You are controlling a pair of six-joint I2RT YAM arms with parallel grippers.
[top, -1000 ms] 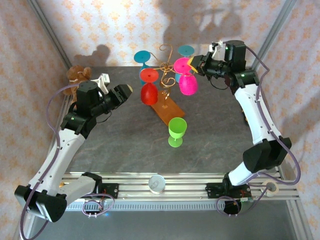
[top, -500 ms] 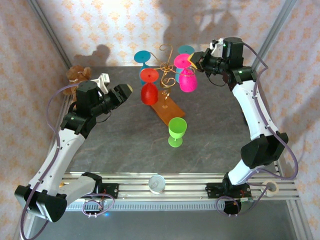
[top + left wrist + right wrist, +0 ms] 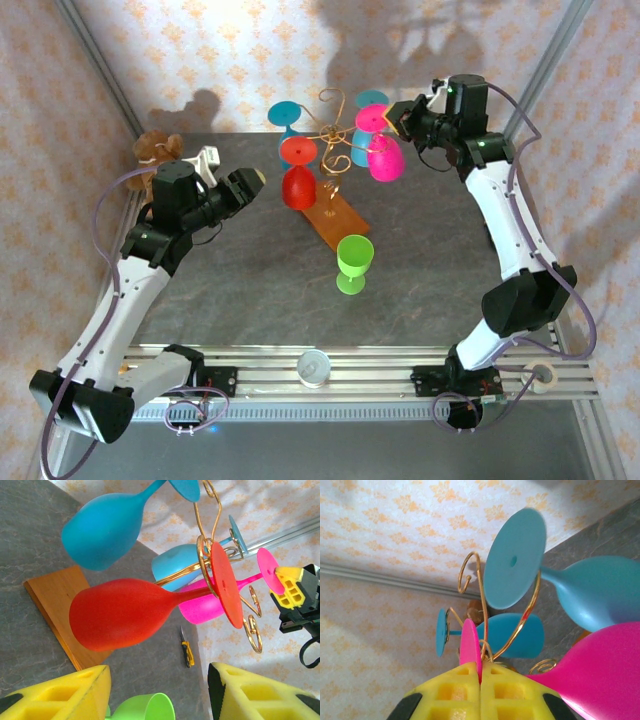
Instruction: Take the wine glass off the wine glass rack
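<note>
Wine glass (image 3: 385, 160), pink, pinched by its foot in my right claw (image 3: 481, 680).
I had the foot's rim clamped, bowl hanging just right of the wine glass rack (image 3: 332, 216); my left claw (image 3: 159, 692) stood half open, empty, facing a red glass (image 3: 120, 615).

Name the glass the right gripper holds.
The pink glass: the right gripper pinches its foot. The red glass and blue glasses hang free; the green glass stands apart.
</note>
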